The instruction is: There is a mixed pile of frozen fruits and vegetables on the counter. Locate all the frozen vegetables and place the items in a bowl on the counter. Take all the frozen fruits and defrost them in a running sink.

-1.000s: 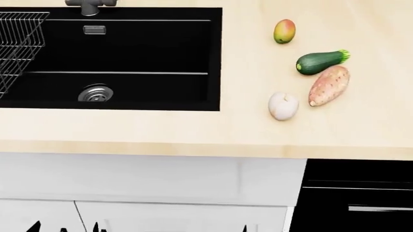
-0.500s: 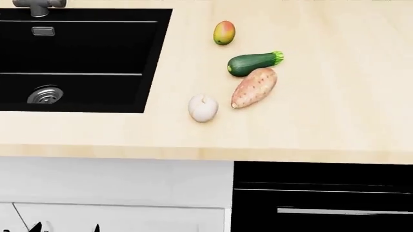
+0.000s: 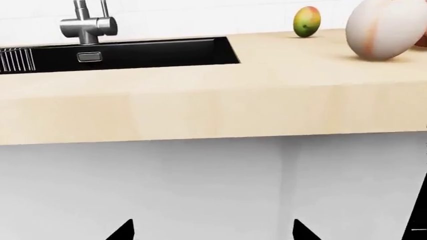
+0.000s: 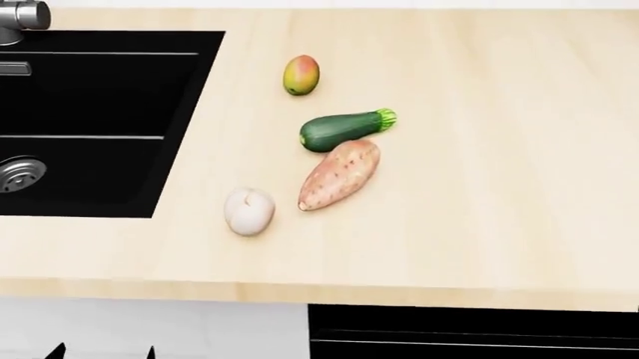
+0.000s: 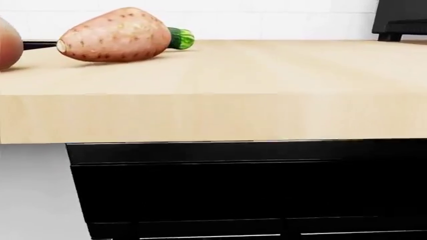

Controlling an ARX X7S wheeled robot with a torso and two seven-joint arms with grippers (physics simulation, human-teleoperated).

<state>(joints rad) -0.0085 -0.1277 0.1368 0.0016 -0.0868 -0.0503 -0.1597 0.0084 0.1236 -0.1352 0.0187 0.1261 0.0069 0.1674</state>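
On the light beige wood-look bench, the dark green zucchini lies touching the pinkish-orange speckled sweet potato. The small yellow-red mango sits behind them, and the off-white dimpled fruit sits nearer the black rectangular sink. No bowl shows. Both hands hang below the bench edge; only dark tips show, probably the left hand's, so I cannot tell either's opening. Reaching up, an arm could clip the edge, or nudge the round fruits rolling.

Open counter right of the produce, zucchini touching sweet potato, white fruit and mango apart, sink left.
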